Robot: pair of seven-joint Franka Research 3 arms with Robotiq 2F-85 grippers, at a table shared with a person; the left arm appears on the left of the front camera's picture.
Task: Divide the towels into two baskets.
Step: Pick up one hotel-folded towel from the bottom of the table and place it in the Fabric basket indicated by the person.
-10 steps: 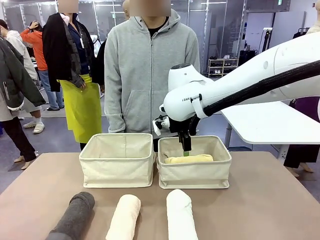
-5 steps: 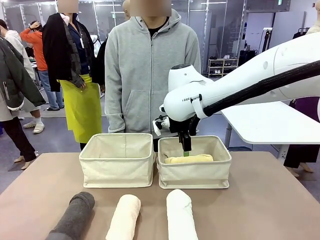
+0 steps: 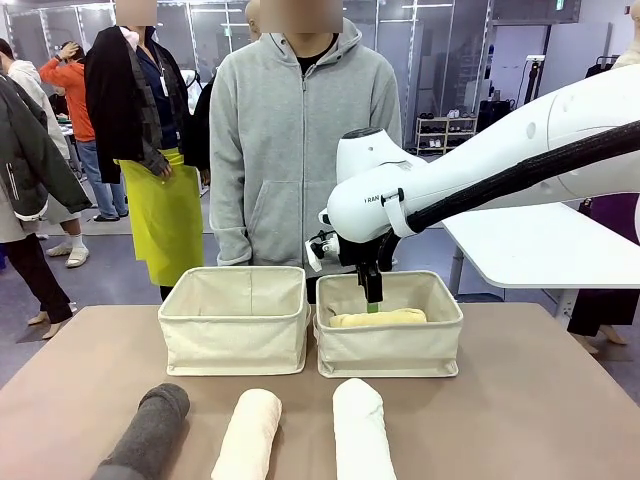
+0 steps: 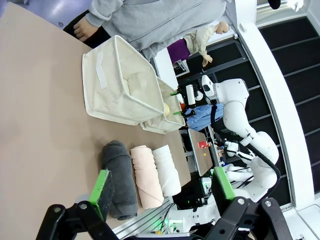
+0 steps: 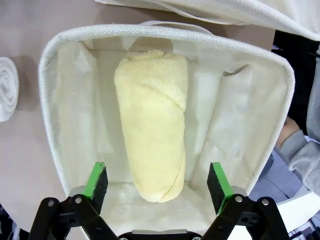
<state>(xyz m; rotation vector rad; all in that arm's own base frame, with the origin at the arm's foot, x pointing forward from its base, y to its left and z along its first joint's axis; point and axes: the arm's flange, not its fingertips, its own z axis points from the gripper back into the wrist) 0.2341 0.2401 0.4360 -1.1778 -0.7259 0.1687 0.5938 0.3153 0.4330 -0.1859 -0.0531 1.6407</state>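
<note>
A pale yellow towel (image 3: 378, 318) (image 5: 152, 125) lies inside the right basket (image 3: 390, 345) (image 5: 50, 115). My right gripper (image 3: 371, 295) (image 5: 157, 182) hangs open just above that towel, one green pad on each side, touching nothing. The left basket (image 3: 235, 325) (image 4: 112, 85) beside it shows nothing inside. Near the front edge lie three rolled towels in a row: dark grey (image 3: 150, 432) (image 4: 119, 180), cream (image 3: 248, 432) (image 4: 146, 175) and white (image 3: 360, 430) (image 4: 167, 170). In the left wrist view my left gripper (image 4: 162, 190) is open, held high and off to the side of the rolls.
A person in a grey hoodie (image 3: 300, 150) stands at the far edge, right behind the baskets. The brown table (image 3: 540, 400) has bare room on both sides of the baskets and of the towel row. Other people stand farther back on the left.
</note>
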